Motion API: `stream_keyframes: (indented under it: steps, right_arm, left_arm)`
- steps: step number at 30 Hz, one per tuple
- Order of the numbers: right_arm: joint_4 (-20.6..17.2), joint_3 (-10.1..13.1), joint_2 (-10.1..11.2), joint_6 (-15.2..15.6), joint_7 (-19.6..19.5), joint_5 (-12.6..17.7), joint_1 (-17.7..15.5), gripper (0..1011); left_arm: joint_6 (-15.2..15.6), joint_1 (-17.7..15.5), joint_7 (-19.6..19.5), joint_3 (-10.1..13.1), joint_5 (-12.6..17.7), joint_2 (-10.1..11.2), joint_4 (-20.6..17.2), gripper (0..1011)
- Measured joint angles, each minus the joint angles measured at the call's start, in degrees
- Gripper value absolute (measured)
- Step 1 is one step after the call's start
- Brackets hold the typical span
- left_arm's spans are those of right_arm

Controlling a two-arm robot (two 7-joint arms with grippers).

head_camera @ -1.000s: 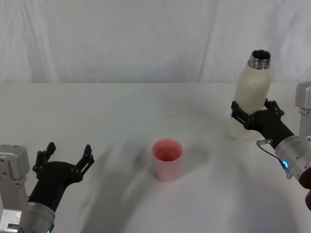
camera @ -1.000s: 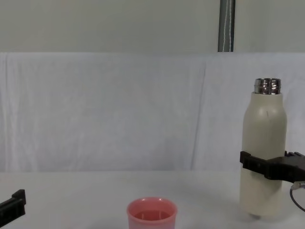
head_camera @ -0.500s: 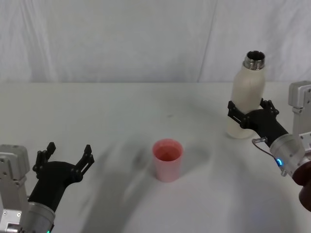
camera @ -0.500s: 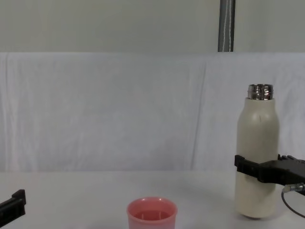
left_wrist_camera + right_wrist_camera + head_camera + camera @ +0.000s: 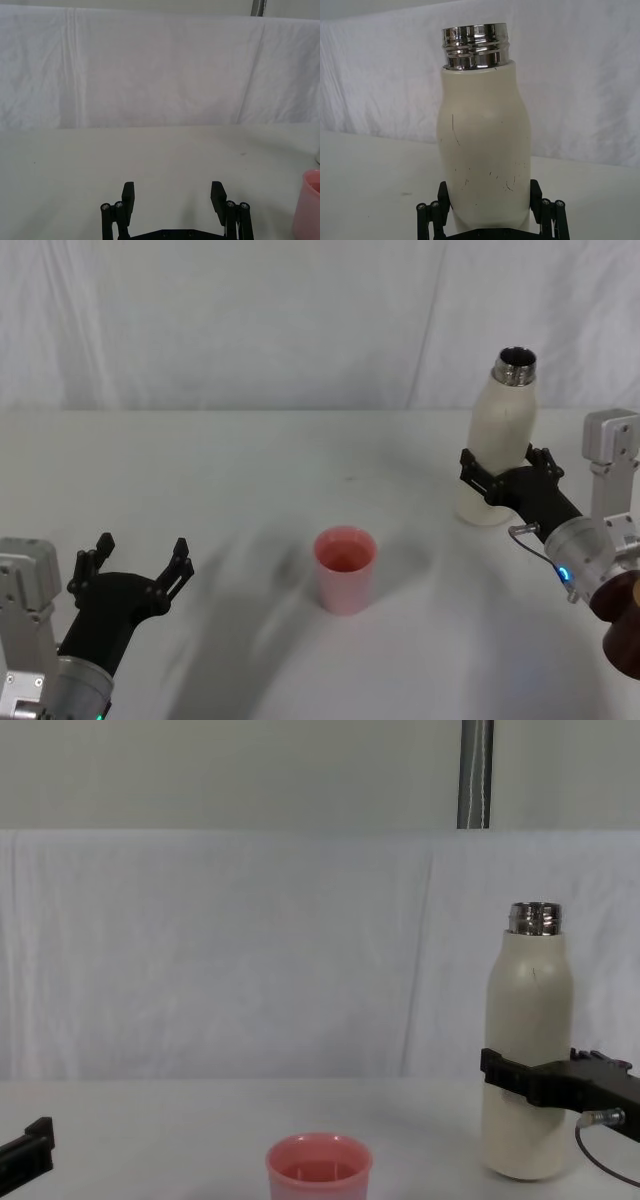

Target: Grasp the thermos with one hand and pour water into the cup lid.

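Gripping low, the right gripper (image 5: 503, 482) is clamping the tall cream-white steel-necked thermos (image 5: 498, 437), which is probably heavy and slick. Parked at the near left, the left gripper (image 5: 132, 562) is gaping wide, well apart from the small pink plastic cup lid (image 5: 345, 569).

One thermos (image 5: 499, 446) stands on the right side of the table (image 5: 230, 470), a single cream-white bottle with one open steel neck (image 5: 474, 46), and one pink cup lid (image 5: 345, 567) sits near the middle of the table. There are two grippers: the right gripper (image 5: 503, 478), its two black fingers closed around the lower body of the thermos, and the left gripper (image 5: 135, 562) at the near left, its two fingers spread apart with nothing between them. That makes one bottle, one cup, two grippers and one white-covered table, with one white cloth backdrop (image 5: 230, 950) at the far side.
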Motion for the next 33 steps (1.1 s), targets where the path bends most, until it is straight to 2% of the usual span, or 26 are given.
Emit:
stream_keyframes:
  steps: [33]
  right_arm:
    - [0.0, 0.0, 0.2, 0.6, 0.3, -0.2, -0.1, 964]
  left_arm:
    - [0.0, 0.0, 0.0, 0.0, 0.0, 0.0, 0.0, 1001]
